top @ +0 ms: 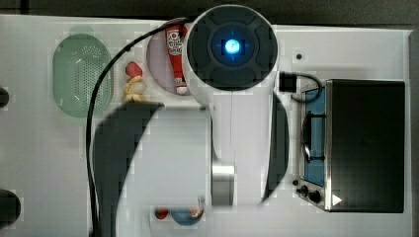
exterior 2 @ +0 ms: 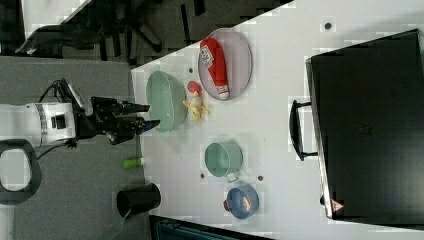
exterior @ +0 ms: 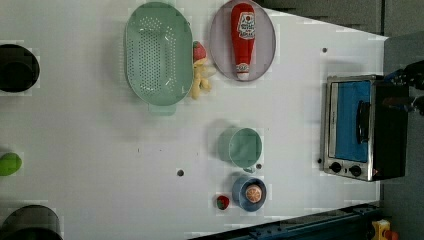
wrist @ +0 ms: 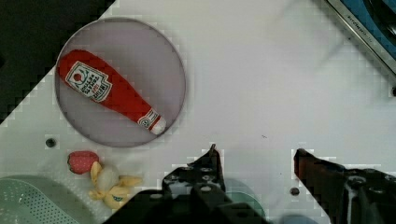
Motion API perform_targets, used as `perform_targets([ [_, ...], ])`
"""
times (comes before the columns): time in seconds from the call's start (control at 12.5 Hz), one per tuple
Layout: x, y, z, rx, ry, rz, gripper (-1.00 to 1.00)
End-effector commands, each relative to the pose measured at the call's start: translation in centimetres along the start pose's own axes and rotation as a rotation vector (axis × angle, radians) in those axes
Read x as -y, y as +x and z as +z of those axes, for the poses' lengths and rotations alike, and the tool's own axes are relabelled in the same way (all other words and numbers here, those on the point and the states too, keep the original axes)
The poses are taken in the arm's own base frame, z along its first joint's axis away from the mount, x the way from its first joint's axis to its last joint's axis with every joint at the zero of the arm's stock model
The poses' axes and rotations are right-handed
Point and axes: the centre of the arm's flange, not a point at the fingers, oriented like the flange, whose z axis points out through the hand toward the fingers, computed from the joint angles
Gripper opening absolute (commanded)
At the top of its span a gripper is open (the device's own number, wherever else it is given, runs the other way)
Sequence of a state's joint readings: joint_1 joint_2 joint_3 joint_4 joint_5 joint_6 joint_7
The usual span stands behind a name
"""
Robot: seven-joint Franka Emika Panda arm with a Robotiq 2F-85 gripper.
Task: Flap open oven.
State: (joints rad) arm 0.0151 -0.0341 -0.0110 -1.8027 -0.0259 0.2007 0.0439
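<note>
Gripper [wrist: 254, 156] spread wide, empty, high above the table [wrist: 261, 84], well apart from the oven [exterior: 362, 127]. Oven at the left view's right edge, door shut. Best hooked behind the bar handle [exterior 2: 296, 131], then swung outward smoothly.

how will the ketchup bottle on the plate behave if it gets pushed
The ketchup bottle lies on its side on the plate, so it would probably roll or slide rather than tip. It looks like a soft toy, so likely light and squashy, and unlikely to break.
</note>
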Motion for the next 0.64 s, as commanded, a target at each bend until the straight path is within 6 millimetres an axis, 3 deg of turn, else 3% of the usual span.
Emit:
perform_targets([
  [0.08,-12.66,-6.41,-5.49,0.037,0.016,0.141,0.59],
  [0.24,-12.66,-6.41,-5.5,0.037,0.017,0.14,1.0],
  [0.48,-12.66,-6.41,-5.48,0.037,0.016,0.14,1.0],
  [0.56,-12.66,-6.41,-5.47,0.038,0.016,0.14,0.9],
  [0.64,-12.67,-6.41,-5.45,0.038,0.016,0.141,0.65],
])
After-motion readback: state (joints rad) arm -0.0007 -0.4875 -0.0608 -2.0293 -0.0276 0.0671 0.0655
